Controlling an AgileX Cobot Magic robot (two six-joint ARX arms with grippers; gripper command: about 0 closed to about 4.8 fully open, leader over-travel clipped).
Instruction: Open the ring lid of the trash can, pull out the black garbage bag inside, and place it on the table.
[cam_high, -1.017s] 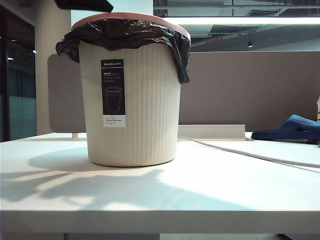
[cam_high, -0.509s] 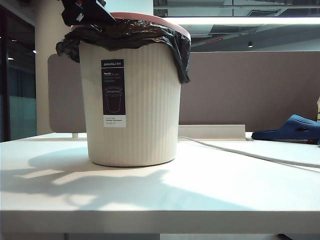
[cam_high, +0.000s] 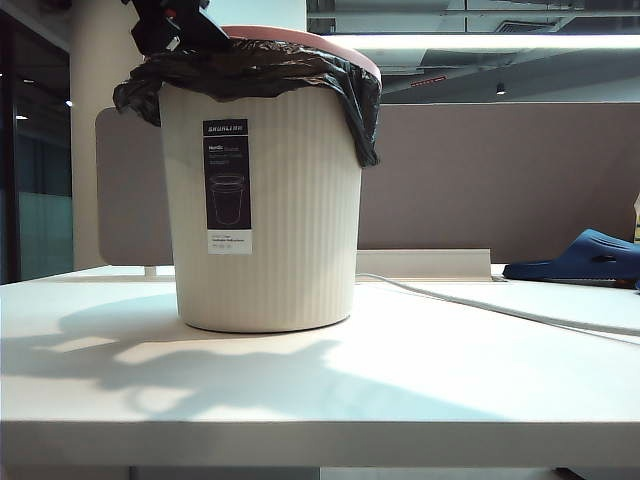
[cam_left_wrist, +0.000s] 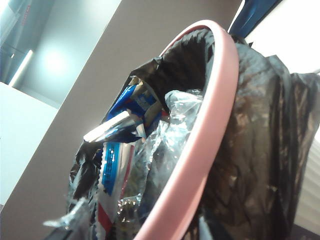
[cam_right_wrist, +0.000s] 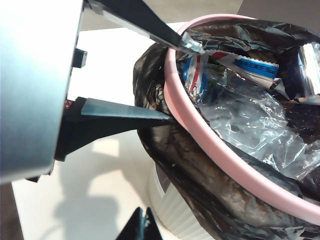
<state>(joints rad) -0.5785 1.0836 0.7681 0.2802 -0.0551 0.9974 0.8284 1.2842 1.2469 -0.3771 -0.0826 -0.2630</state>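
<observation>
The cream ribbed trash can stands on the white table. The pink ring lid sits on its rim over the black garbage bag, which hangs down outside. My left gripper is at the can's top left edge. In the right wrist view the left gripper is open, one finger inside the ring lid and one outside against the bag. The left wrist view looks along the ring and bag. My right gripper is shut and empty beside the can.
Wrappers and clear plastic fill the bag. A dark blue slipper lies at the table's far right. A white cable runs across the table behind the can. A brown partition closes off the back.
My left gripper has shifted a little at the can's left rim. The can and the bag have stayed put.
</observation>
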